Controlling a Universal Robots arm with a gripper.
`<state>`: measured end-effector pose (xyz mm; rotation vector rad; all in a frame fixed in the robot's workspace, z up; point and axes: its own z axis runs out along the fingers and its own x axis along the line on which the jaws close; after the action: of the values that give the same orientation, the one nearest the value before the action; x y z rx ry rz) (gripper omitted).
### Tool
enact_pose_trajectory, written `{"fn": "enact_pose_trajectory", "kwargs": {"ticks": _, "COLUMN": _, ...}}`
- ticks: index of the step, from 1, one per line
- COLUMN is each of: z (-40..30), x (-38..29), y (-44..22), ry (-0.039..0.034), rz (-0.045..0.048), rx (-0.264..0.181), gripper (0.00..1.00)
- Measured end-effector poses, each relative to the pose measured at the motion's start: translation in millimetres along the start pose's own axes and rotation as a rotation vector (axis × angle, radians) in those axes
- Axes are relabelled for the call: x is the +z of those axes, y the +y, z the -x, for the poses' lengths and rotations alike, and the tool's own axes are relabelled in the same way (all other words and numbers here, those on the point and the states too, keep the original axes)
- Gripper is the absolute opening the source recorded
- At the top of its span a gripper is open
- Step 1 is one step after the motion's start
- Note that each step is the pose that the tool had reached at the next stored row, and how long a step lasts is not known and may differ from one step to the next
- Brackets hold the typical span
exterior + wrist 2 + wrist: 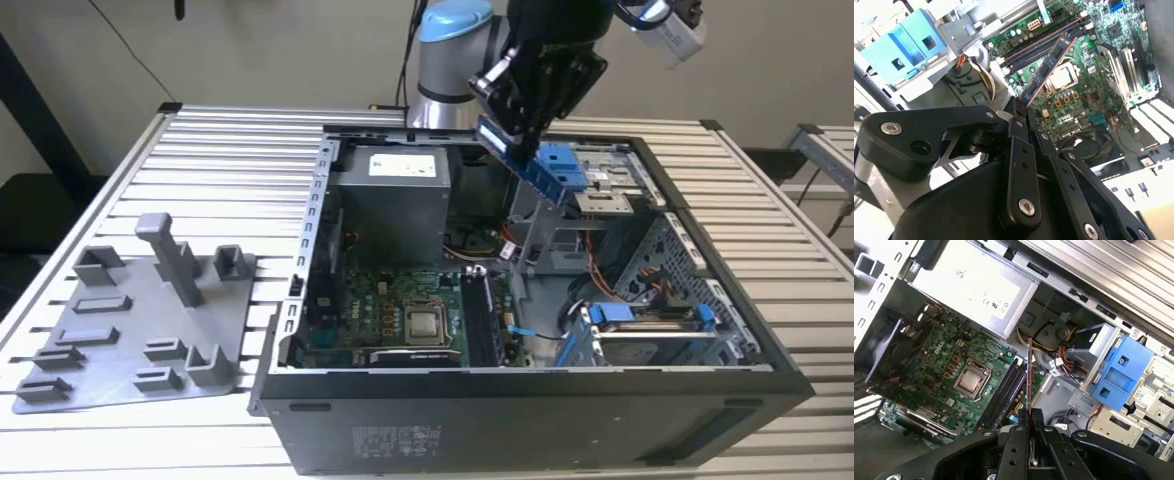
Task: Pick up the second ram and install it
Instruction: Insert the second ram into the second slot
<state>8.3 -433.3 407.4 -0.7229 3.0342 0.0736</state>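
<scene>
My gripper [514,125] hangs above the open computer case [534,385], shut on the second ram [534,165], a thin dark strip held tilted in the air over the case's far side. In the second wrist view the ram [1050,64] sticks out from the gripper [1016,117] over the green motherboard [1079,100], near the long black sockets [1036,46]. The first wrist view has the ram [1029,375] edge-on, just beside the sockets [1004,395], with the gripper [1029,422] shut on its near end. One socket seems to hold a module, though I cannot tell for sure.
A grey power-supply box [394,195] fills the case's far corner. Blue drive brackets [641,315] and cables sit on the exterior view's right side of the case. A grey plastic tray with upright pegs [134,320] lies on the slatted table [227,140] at the exterior view's left.
</scene>
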Motion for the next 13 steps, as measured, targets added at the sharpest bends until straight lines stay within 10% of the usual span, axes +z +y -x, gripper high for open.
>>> {"fn": "enact_pose_trajectory", "kwargs": {"ticks": 13, "z": -0.1, "x": 2.3, "y": -0.1, "ry": -0.0095, "rz": -0.0074, "rx": 0.234, "gripper": 0.14}}
